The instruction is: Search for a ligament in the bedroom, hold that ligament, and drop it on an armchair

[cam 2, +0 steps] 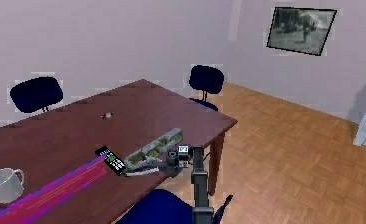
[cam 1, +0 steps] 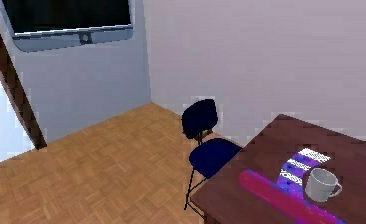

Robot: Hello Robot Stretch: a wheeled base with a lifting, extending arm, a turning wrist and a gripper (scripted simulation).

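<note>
A long pink and purple strip (cam 2: 61, 190) lies on the dark wooden table (cam 2: 141, 110), running toward the arm side view's lower left; it shows again in the forward view (cam 1: 276, 195). The arm (cam 2: 199, 195) rises from the bottom edge, and my gripper (cam 2: 133, 167) reaches left over the tabletop. A small black flat thing with white marks (cam 2: 109, 160) lies right at the fingers, so I cannot tell whether the gripper holds anything. A greyish-green oblong (cam 2: 159, 145) sits along the gripper's body.
A white mug (cam 2: 3, 185) (cam 1: 322, 184) stands by the strip, next to a striped flat item (cam 1: 303, 165). A tiny object (cam 2: 108, 116) lies mid-table. Blue chairs (cam 2: 36, 93) (cam 2: 205, 80) (cam 1: 203, 135) surround the table. A screen (cam 1: 71, 20) and a framed picture (cam 2: 301, 28) hang on walls. Open wooden floor (cam 2: 291, 150).
</note>
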